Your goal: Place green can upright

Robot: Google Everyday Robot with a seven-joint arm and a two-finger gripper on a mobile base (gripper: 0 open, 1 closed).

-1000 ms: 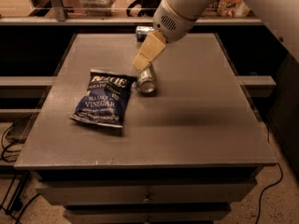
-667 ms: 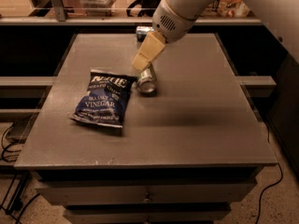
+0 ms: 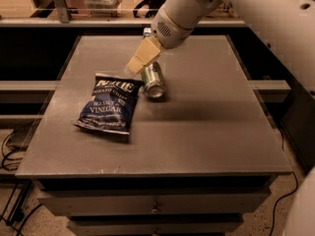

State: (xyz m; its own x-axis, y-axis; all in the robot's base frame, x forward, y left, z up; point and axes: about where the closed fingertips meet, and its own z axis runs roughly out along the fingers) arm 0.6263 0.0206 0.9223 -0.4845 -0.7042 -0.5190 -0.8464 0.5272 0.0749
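The green can (image 3: 153, 79) lies on its side near the middle of the grey table (image 3: 206, 132), its silver end facing the front. My gripper (image 3: 139, 59) hangs from the white arm just above and to the left of the can's far end, close to it. I cannot tell if it touches the can.
A dark blue chip bag (image 3: 109, 103) lies flat just left of the can, nearly touching it. Another can (image 3: 147, 32) stands at the table's back edge, mostly hidden behind the arm. Shelves run along the back and both sides. Drawers sit below the table's front edge.
The gripper and arm have shifted a little to the left, towards the chip bag. The green can still lies on its side in about the same place.
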